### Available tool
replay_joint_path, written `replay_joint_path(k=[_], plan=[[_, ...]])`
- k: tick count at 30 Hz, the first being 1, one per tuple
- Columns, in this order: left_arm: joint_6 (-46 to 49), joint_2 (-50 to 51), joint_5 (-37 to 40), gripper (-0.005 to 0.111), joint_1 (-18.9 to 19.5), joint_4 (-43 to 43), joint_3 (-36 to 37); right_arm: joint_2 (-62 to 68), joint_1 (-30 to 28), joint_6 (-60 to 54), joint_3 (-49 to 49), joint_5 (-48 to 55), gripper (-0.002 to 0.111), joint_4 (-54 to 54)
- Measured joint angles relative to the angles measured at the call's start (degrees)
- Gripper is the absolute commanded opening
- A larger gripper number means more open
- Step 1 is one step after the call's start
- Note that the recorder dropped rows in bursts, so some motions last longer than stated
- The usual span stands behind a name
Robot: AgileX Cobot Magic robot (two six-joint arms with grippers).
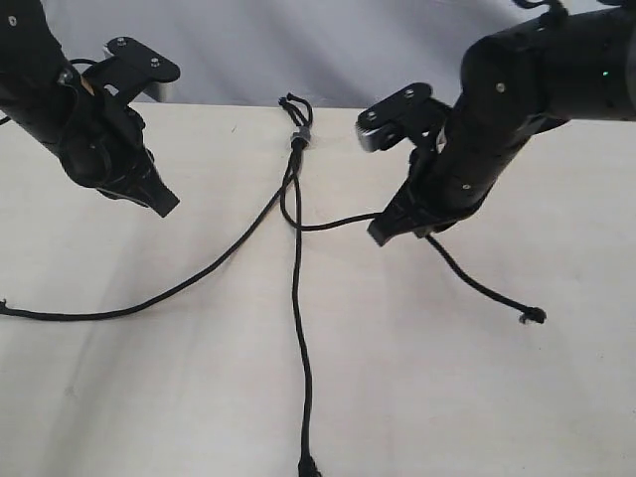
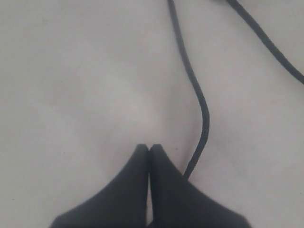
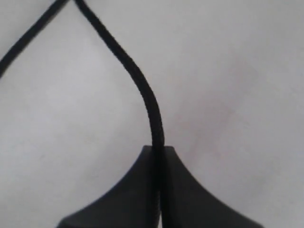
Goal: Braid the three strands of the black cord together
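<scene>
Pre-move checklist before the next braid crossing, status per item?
1. Right gripper clamped on right strand: ok.
2. Left gripper holding a strand: not ok, shut empty; left strand lies loose on the table.
3. Middle strand free, untouched: ok.
4. Knot anchored: cannot tell.

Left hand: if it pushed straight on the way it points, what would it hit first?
Probably the bare table. The shut left hand aims at open tabletop, with a black strand curving just beside that line; it is well above the table.
</scene>
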Motion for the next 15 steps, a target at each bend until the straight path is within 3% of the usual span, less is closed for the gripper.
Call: replay_joint_path(k=[6,12,15], plan=[[0.0,0.0,0.0,0.000,0.0,0.0,0.0,0.0,-6.0,1.6,3.3,-6.0,0.000,0.0],[0.0,0.0,0.0,0.000,0.0,-0.7,0.0,0.0,-6.8,2.2,6.7,-9.4,0.000,0.0],[0.0,0.0,0.0,0.000,0.0,-1.3,0.0,0.0,-6.8,4.9,7.1,-9.8,0.016,0.0]])
